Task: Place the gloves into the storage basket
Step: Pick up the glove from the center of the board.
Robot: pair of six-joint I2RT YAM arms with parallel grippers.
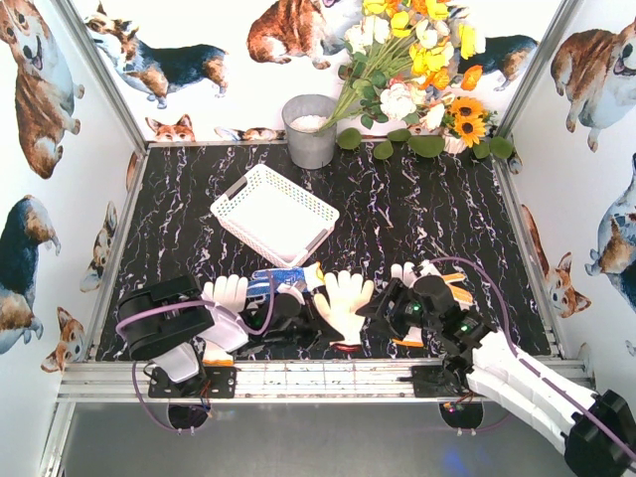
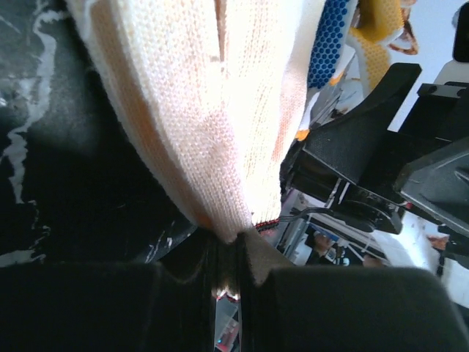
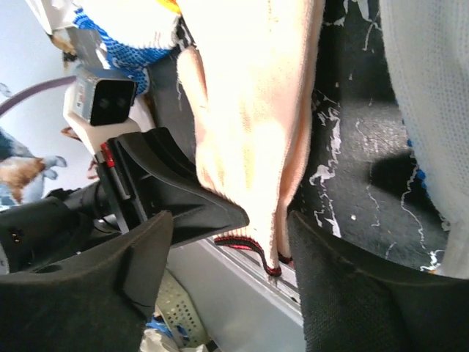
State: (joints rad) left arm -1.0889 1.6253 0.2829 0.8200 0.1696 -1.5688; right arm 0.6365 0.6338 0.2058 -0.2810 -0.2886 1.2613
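While the left gripper (image 2: pixel 227 253) pinches the cuff of the cream glove (image 2: pixel 198 110), the right gripper (image 3: pixel 231 224) stands wide beside it.

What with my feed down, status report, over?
Left gripper shut on cream knit glove. Right gripper open beside it. White lattice plastic basket empty, unobstructed.

Top looks down; both wrist views closely share one glove (image 2: pixel 212 110).

2 black-and-white arms (image 1: pixel 517 373) (purple cables (image 1: pixel 492 280)).
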